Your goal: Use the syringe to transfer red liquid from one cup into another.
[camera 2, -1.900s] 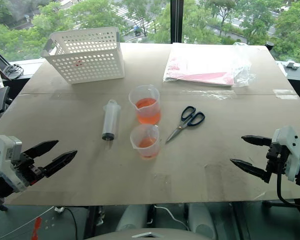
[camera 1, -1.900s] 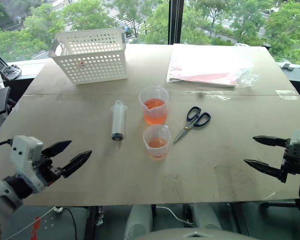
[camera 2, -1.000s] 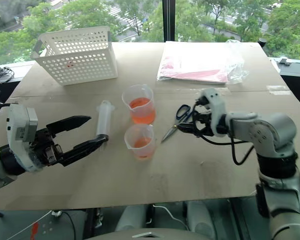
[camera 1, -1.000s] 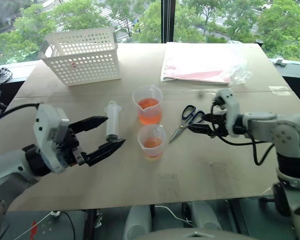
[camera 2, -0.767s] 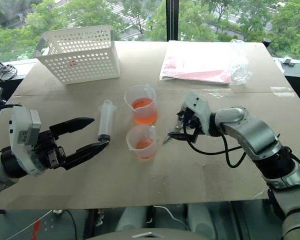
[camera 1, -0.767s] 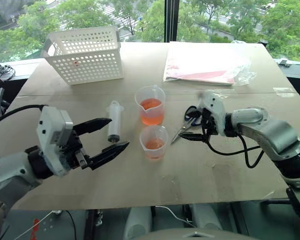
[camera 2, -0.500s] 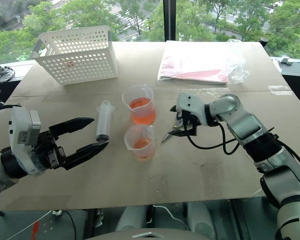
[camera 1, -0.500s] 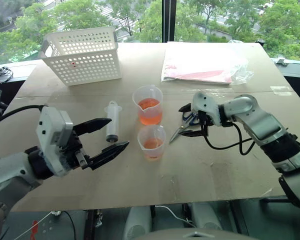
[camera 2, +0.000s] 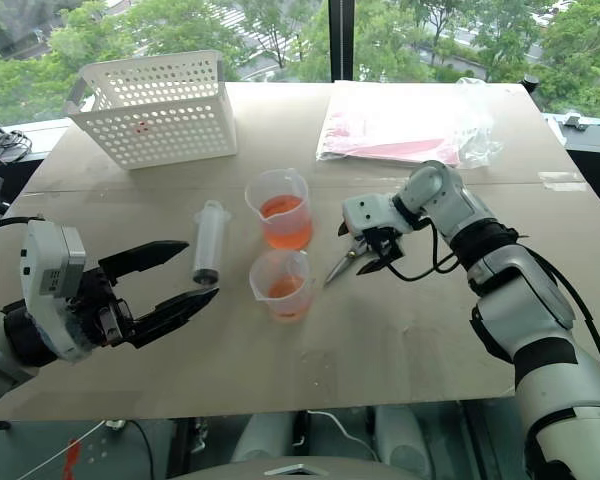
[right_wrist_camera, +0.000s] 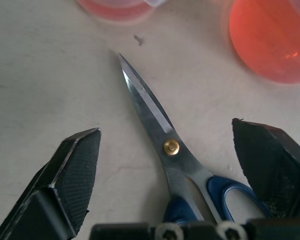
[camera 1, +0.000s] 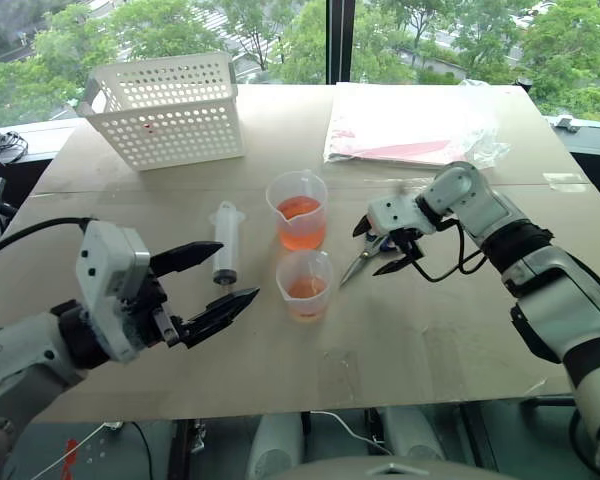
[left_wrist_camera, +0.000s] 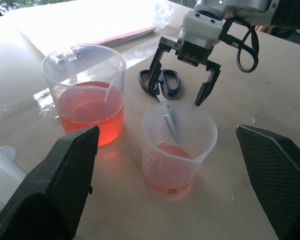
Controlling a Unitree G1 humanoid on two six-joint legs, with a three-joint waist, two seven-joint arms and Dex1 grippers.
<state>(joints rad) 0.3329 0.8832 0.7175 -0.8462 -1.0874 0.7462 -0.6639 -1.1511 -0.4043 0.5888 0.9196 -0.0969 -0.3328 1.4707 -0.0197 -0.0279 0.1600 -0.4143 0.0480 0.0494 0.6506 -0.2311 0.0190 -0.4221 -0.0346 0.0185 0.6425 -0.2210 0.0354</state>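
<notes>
Right gripper [camera 1: 385, 246] jaws wide, empty, straddling the scissors [right_wrist_camera: 170, 150] just right of the short cup [camera 1: 305, 284]. Left gripper [camera 1: 218, 283] wide open, empty, near-left of that cup. Syringe [camera 1: 223, 247] flat on worktop [camera 1: 400, 340], left of it; tall beaker [camera 1: 299, 209] with red liquid [camera 1: 299, 222] just behind.

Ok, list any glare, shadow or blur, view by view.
Left wrist view: the far table is washed out white and the syringe is soft. Right wrist view: the scissors are sharp with glinting blades. Left eye view: even daylight, faint shadows under the cups.
</notes>
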